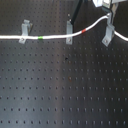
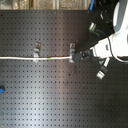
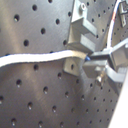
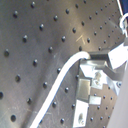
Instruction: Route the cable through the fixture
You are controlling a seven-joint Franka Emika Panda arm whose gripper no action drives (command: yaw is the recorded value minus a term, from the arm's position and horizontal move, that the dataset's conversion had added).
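On the black pegboard (image 1: 60, 90), the gripper (image 4: 100, 64) pinches the cable (image 1: 50, 36).
It holds the white cord bent and low, so it can slip into the leaning fixture (image 1: 106, 36) beside it.

Both exterior views overlook the pegboard (image 1: 60, 90); both wrist views sit close

black pegboard (image 1: 60, 90) | on it: three clips, cable (image 1: 50, 36)
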